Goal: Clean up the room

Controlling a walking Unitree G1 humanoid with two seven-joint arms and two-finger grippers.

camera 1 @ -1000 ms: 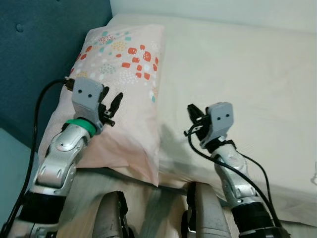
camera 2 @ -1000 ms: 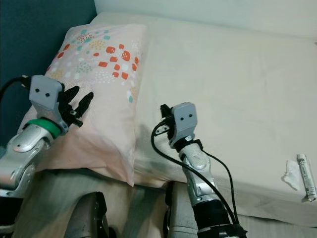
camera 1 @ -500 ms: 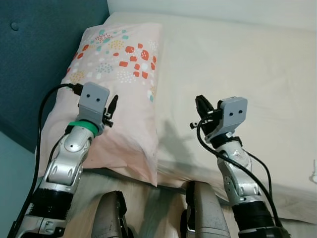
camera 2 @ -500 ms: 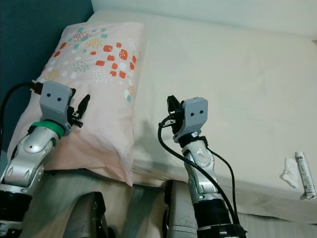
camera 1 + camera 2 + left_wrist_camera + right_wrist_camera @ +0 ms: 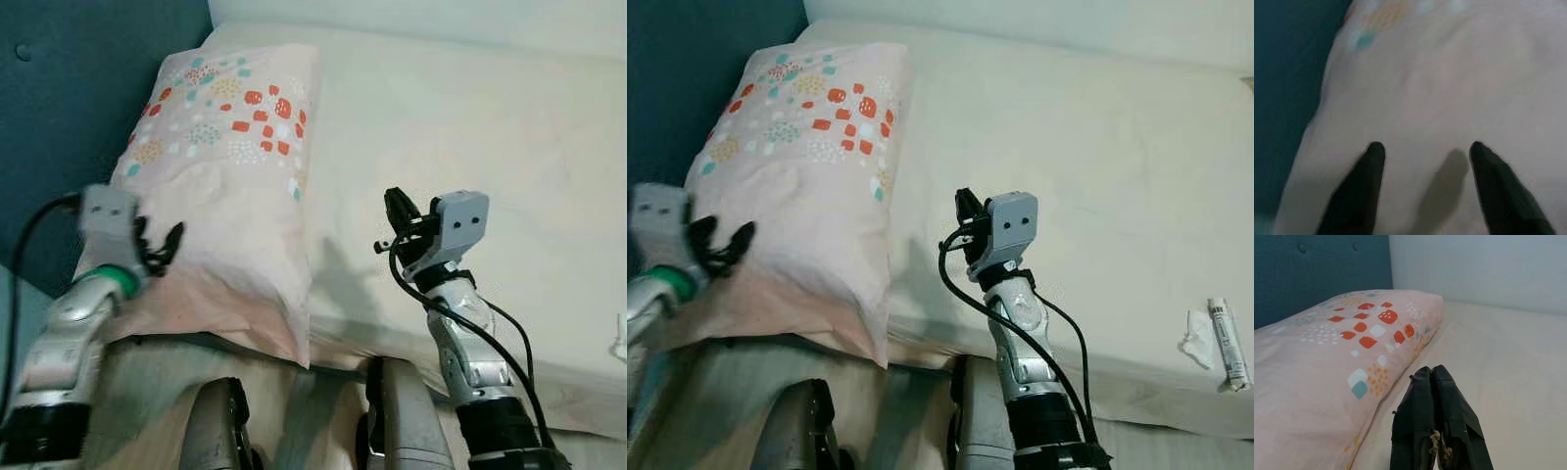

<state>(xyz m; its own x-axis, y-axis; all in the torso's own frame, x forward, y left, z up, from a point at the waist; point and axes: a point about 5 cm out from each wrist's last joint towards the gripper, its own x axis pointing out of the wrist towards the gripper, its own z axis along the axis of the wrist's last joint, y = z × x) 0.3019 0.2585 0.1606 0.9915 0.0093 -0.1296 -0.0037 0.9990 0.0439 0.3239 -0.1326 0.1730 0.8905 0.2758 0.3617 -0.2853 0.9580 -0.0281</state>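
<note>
A pink pillow with red, teal and orange dots lies at the head of the bed, against the teal headboard. My left gripper is open over the pillow's near left part; in the left wrist view its two black fingertips stand apart just above the pink fabric. My right gripper is shut with nothing in it, raised over the cream sheet to the right of the pillow. The right wrist view has the closed fingers pointing along the pillow's side.
A crumpled white tissue and a small white tube lie near the bed's front right edge. A pale wall stands behind the bed. My own legs are against the bed's front.
My left arm has swung left and lower, bringing its gripper from the pillow's middle to its near left part. The right arm has barely moved.
</note>
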